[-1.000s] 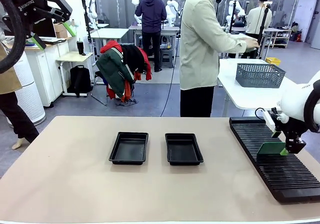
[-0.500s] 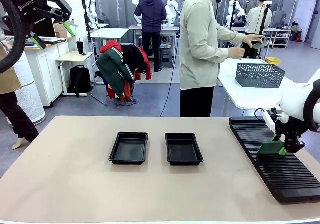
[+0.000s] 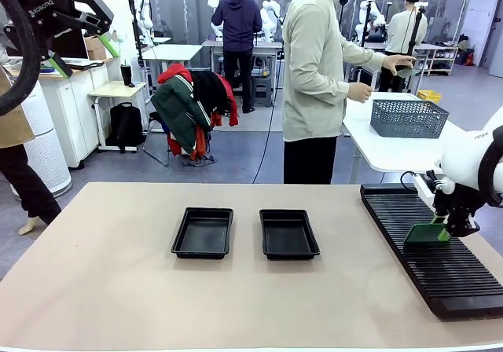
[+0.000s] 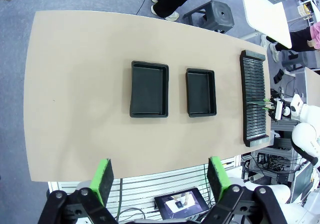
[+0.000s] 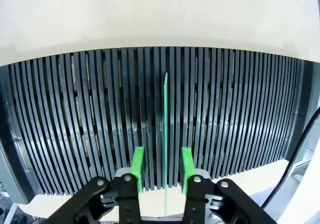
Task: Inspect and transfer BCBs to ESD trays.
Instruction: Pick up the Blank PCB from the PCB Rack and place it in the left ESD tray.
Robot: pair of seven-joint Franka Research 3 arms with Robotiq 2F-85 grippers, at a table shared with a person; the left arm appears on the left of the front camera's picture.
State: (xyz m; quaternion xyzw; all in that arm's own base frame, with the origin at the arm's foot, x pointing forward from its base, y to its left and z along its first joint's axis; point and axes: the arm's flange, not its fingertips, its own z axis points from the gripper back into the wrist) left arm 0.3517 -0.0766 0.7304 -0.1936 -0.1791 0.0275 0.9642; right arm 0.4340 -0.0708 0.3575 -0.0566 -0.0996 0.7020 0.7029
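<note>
A thin green BCB (image 3: 427, 234) stands on edge in the long black slotted rack (image 3: 440, 269) at the right. My right gripper (image 3: 449, 230) is down at it. In the right wrist view the BCB (image 5: 165, 124) runs edge-on between the green pads (image 5: 137, 164), with a narrow gap on each side, so my right gripper (image 5: 161, 155) is open around it. Two ESD trays (image 3: 203, 232) (image 3: 288, 234) lie side by side at mid-table with bare floors. My left gripper (image 4: 159, 176) hangs open high above the table and holds nothing.
A person (image 3: 314, 69) stands beyond the far edge, turned toward a white side table with a grey mesh basket (image 3: 407, 118). The rack (image 4: 254, 99) lies right of the trays (image 4: 149, 89) (image 4: 200, 92). Bare tabletop surrounds the trays.
My right gripper's jaws have narrowed around the standing board. The person's hands have stayed above the white side table. The left arm has not moved.
</note>
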